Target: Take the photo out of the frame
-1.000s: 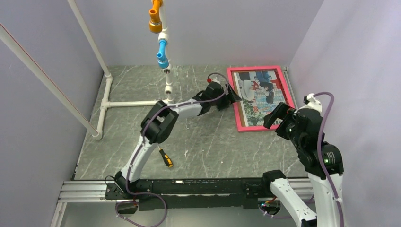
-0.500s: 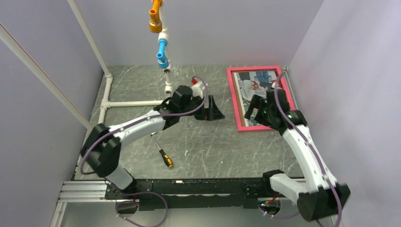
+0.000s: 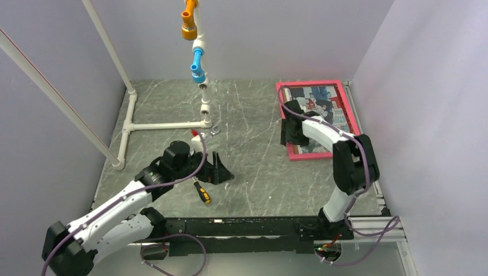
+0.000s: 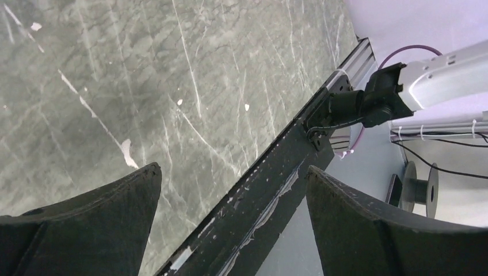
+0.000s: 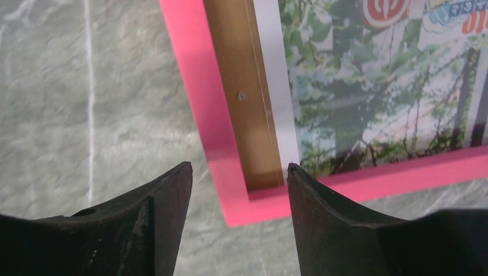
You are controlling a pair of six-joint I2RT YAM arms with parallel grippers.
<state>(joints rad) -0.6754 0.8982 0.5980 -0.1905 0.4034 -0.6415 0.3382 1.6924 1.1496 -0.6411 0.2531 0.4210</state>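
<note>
The corner of the thin pink-red rectangular picture frame (image 5: 193, 86), at picture centre, was straddled by the right hand (image 5: 236, 175), jaws apart and gripping nothing: grasping was judged in hand, closing being required next.

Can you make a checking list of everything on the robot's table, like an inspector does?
Surface: grey marbled table, a few white scuffs.
Job's things: pink frame lies flat at the far right; photo inside it.
Clutter: screwdriver near the front.
Grippers: left gripper open, empty; right gripper open, fingers either side of the frame's near corner.
Cables: purple cable on each arm, no tangle seen.
Surroundings: white pipe stand far left; pale walls.
</note>
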